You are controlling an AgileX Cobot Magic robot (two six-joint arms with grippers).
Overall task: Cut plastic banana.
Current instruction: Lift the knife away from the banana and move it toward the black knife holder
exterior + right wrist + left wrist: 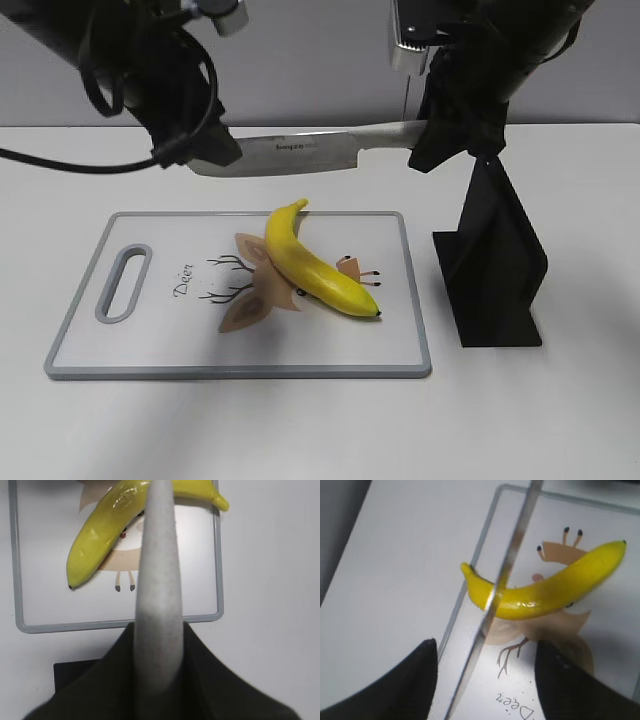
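The plastic banana (pixel 315 265) lies whole on a white cutting board (pixel 120 345), stem end at the far edge. My right gripper (pixel 430 135) is shut on the grey handle of a knife (pixel 300 150), holding it level in the air above the board's far edge. In the right wrist view the handle (pixel 157 580) runs out between the fingers (pixel 159 630) over the banana (pixel 100 540). My left gripper (pixel 200 150) is at the blade's tip. In the left wrist view its fingers (pixel 482 647) stand wide apart with the blade (pixel 512 555) between them, above the banana (pixel 545 592).
A black knife stand (pixel 495 270) stands on the white table just right of the board; its corner shows in the right wrist view (pixel 75 672). The board has a handle slot (pixel 125 282) at its left end and a deer drawing under the banana.
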